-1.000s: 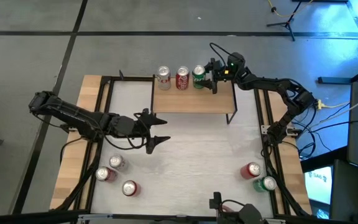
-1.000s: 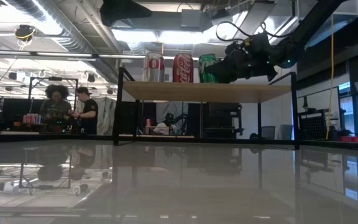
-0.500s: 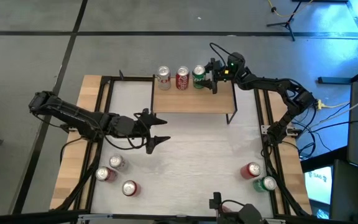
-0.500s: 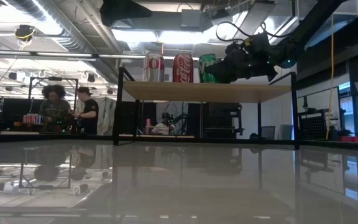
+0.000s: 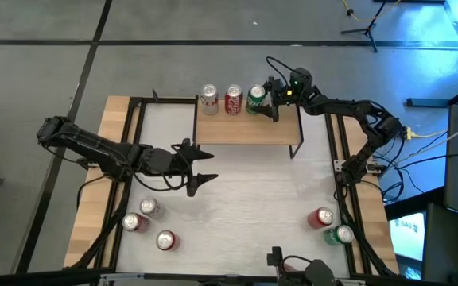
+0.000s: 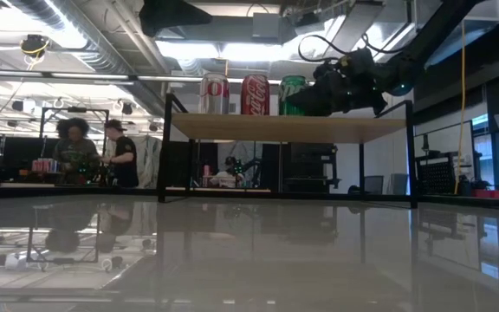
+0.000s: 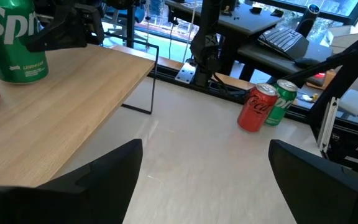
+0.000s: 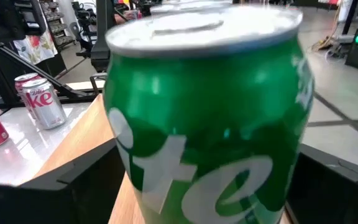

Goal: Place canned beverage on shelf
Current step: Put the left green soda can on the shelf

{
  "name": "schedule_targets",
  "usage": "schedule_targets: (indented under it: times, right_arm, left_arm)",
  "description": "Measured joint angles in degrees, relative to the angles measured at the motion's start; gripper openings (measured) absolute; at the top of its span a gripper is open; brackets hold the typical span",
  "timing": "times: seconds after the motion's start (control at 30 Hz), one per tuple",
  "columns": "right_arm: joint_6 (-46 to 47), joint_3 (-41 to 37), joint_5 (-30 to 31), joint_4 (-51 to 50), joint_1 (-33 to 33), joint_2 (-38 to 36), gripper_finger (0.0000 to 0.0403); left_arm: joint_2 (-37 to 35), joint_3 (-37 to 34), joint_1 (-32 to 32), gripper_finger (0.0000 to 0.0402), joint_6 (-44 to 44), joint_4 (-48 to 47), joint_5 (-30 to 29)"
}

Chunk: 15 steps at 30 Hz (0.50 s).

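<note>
1. Behind the shelf (image 6: 288, 126) the low view shows an open workshop with ceiling pipes and people standing at far benches; the shelf itself stands at the far end of the white table (image 5: 245, 187).
2. On the shelf's plank, a silver can (image 5: 209, 98), a red can (image 5: 234, 99) and a green can (image 5: 257, 98) stand upright in a neat row, presumably so a fourth fits beside them.
3. At the shelf's right end, the right gripper (image 5: 272, 98) brackets the green can, its fingers spread to either side; whether they touch the can I cannot tell. I judge this the release, with the can already standing on the plank.
4. Just in front of the shelf, the left gripper (image 5: 203, 167) waits above the table with fingers spread, holding nothing.
5. Further from the shelf, three cans (image 5: 148, 222) sit near the table's left front corner, and a red and green pair (image 5: 330, 225) near the right.
6. Materials: pale matte wood on thin black metal legs; smooth aluminium cylinders with glossy print; a faintly reflective tabletop.
</note>
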Motion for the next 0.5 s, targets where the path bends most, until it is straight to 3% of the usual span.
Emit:
schedule_targets:
  times: [0.5]
  right_arm:
    - [0.0,0.0,0.0,0.2,0.0,0.0,0.0377]
  left_arm:
    - [0.0,0.0,0.0,0.0339,0.0,0.0,0.0]
